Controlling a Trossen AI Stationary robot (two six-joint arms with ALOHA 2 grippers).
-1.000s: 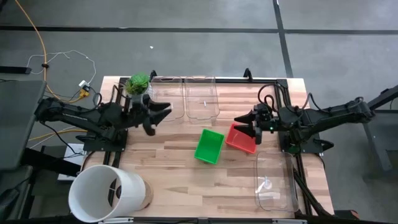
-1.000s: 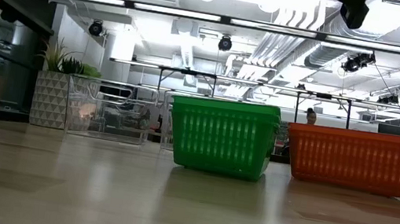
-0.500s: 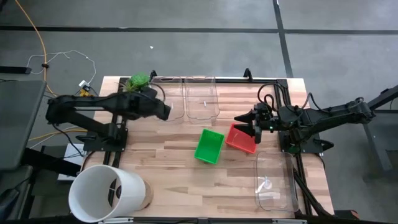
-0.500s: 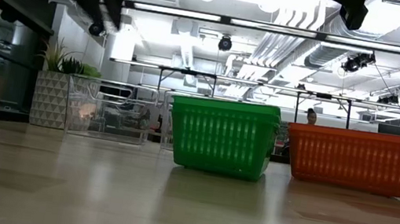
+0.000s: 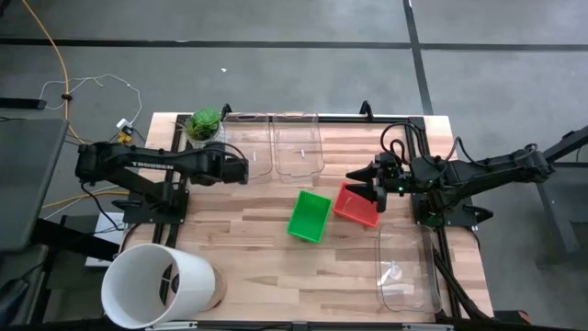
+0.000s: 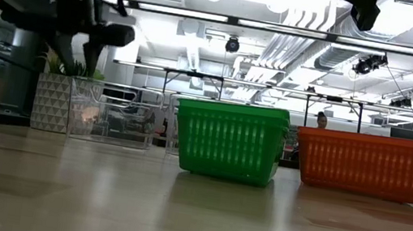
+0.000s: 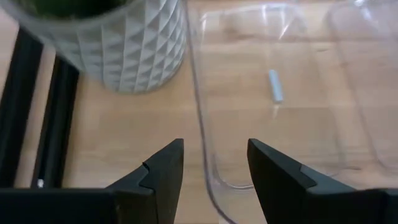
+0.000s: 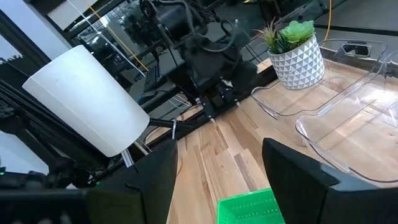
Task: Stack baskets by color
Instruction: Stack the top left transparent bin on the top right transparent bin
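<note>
At centre frame the green basket and red basket sit unstacked, the empty, spread right gripper seemingly above the red one, while the left gripper, jaws apart, risks snagging the clear bin.

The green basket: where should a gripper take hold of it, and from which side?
Probably one long rim wall of the green basket, approached from above. It sits upright and open-topped on the table, apart from the red basket, so one finger could go inside and one outside the mesh wall.
</note>
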